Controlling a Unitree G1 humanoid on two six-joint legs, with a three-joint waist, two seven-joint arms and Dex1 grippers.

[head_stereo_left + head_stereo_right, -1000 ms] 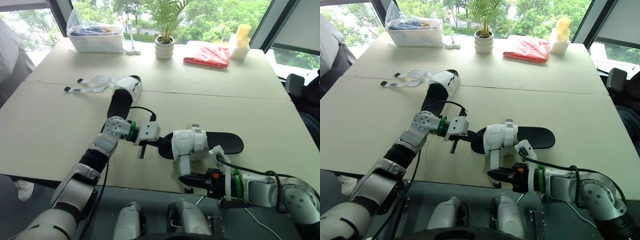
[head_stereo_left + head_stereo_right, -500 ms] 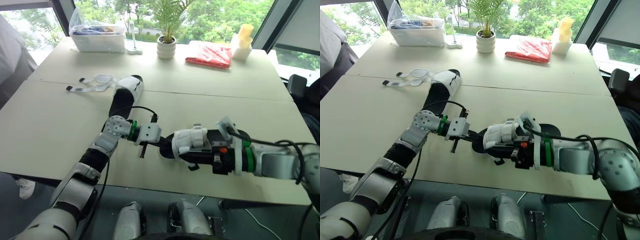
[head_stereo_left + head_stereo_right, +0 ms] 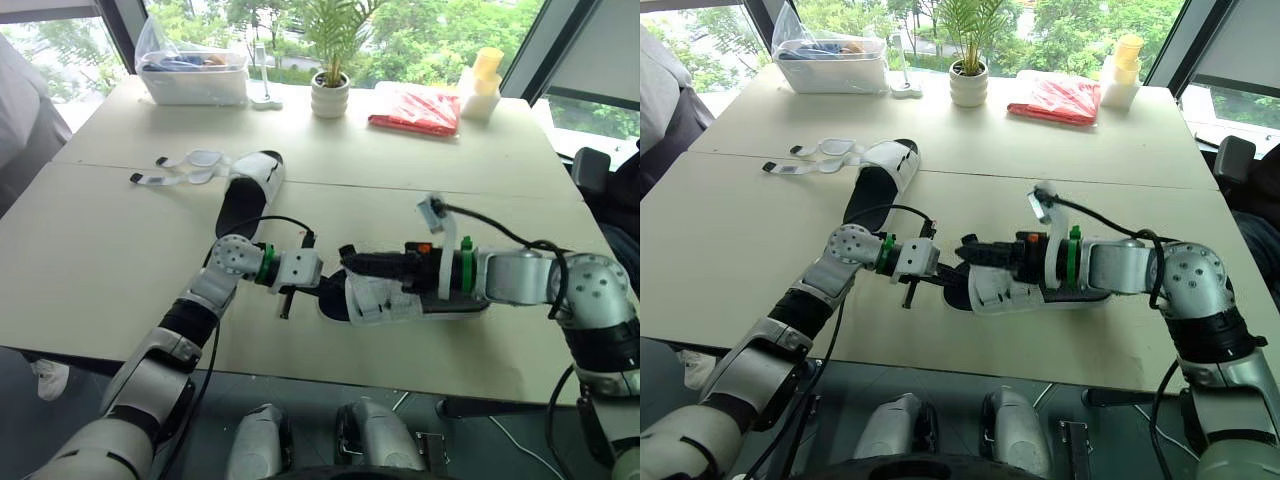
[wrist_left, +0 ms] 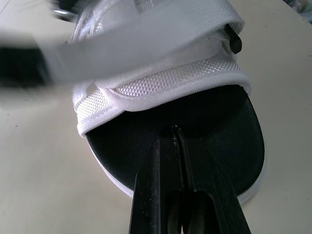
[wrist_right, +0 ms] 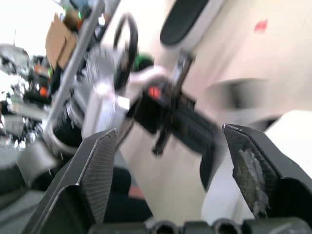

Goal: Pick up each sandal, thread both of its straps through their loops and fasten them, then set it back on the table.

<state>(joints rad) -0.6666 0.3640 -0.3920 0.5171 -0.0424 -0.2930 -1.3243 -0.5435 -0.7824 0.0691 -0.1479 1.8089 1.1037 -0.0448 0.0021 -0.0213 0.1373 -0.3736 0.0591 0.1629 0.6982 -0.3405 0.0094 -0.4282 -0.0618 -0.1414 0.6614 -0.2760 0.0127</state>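
Task status: judged to be at an early stage, with neither sandal fastened. The far sandal (image 3: 248,190), at 10 o'clock on the table (image 3: 100,250), lies with its straps (image 3: 185,170) spread loose. The left gripper (image 4: 176,132), fingers closed together, rests on the toe of the near sandal (image 3: 385,298) at 6 o'clock. The right gripper (image 5: 169,131) is spread wide above it.

Containers: the clear bin (image 3: 195,82) at 11 o'clock holds bagged items. The white pot (image 3: 328,100) at 12 o'clock holds a palm.
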